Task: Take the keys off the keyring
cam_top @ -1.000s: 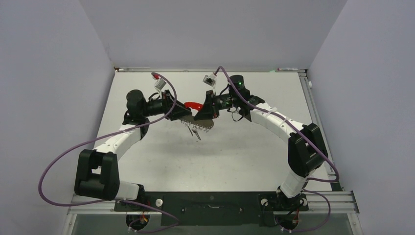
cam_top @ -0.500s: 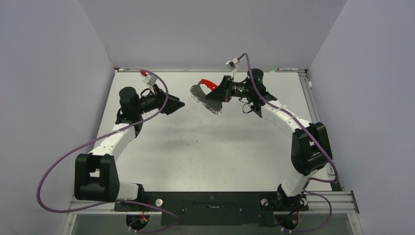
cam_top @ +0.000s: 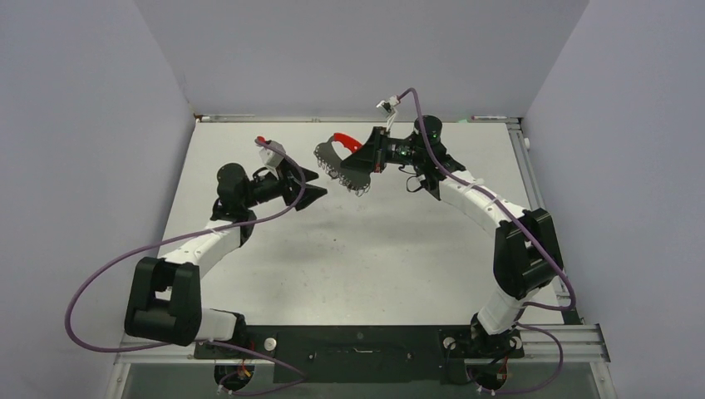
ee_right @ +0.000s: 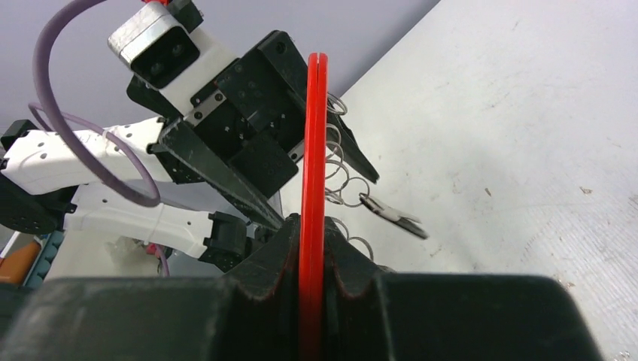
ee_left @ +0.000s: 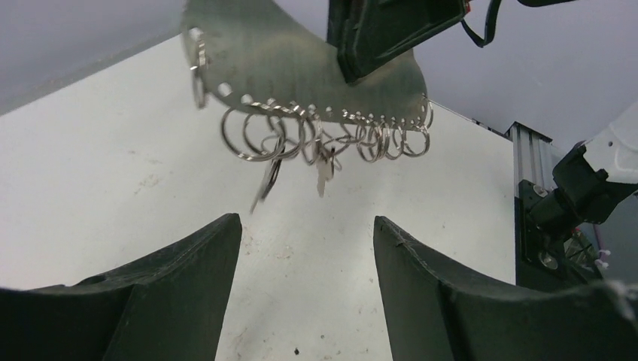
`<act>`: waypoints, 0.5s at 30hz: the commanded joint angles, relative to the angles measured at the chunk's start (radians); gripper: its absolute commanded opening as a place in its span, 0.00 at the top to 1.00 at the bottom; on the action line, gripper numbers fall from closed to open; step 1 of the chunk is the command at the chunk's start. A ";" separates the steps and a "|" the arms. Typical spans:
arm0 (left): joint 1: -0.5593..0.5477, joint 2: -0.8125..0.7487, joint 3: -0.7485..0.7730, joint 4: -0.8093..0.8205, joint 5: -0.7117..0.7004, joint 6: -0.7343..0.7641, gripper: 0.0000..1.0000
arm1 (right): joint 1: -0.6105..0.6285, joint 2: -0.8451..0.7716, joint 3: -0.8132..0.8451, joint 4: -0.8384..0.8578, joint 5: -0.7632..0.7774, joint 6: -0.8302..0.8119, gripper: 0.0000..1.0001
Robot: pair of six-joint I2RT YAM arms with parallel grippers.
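Above bench (cam_top: 374,249) | right gripper (ee_right: 311,229) clamped on keyring (ee_left: 301,68) band | keys (ee_left: 323,167), seemingly two, dangle just beyond left gripper (ee_left: 307,222) | left jaws spread, not touching keys

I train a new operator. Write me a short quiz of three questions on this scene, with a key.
1. True or false: the left gripper is shut on a small metal key.
2. Which holds the curved grey-and-red keyring band? A: left gripper. B: right gripper. C: both.
3. In the left wrist view, how many small metal keys hang from the thin silvery wire rings?
Key: 1 false, it is open and empty; 2 B; 3 two.
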 commanded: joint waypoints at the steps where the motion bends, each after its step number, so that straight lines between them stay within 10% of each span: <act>1: -0.042 0.020 -0.001 0.193 0.024 0.081 0.39 | 0.024 -0.050 0.065 0.082 -0.018 0.013 0.95; 15: -0.034 0.066 -0.034 0.300 0.010 0.037 0.70 | 0.073 -0.044 0.096 0.073 -0.051 0.018 0.95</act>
